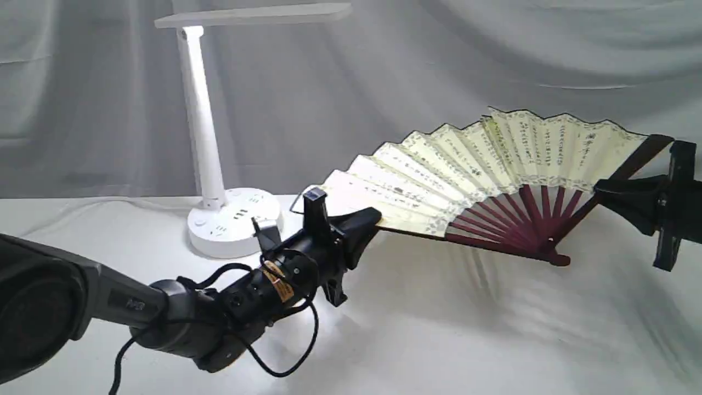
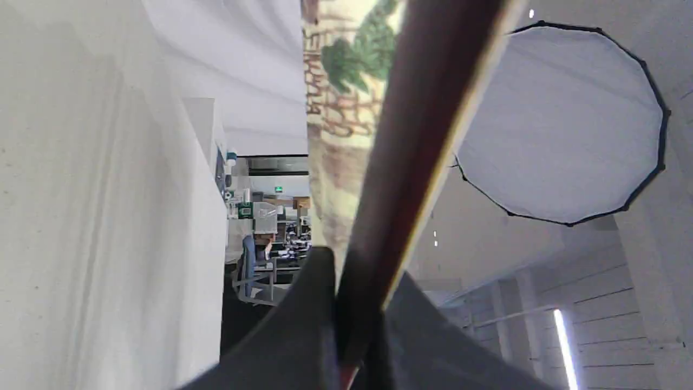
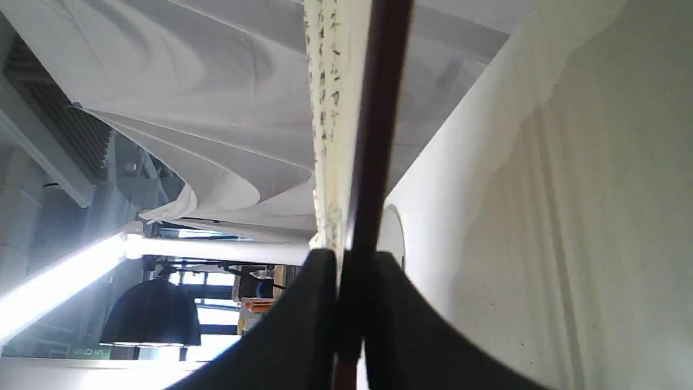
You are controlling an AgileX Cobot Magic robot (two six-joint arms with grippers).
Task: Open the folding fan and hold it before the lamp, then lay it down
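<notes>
The folding fan [image 1: 482, 170] is spread wide above the table, its cream pleated leaf with black script facing the camera and its maroon ribs meeting at a pivot low on the right. My left gripper [image 1: 368, 222] is shut on the fan's left end guard. My right gripper [image 1: 606, 192] is shut on the right guard. Each wrist view shows a dark guard stick [image 2: 411, 162] [image 3: 373, 141] pinched between the black fingers. The white lamp [image 1: 205, 126] stands at the back left, left of the fan, its bar head lit.
A white cloth [image 1: 439, 329] covers the table and a grey drape hangs behind. The lamp's round base [image 1: 233, 222] with sockets sits just behind my left arm. A loose black cable [image 1: 285, 356] loops under the left wrist.
</notes>
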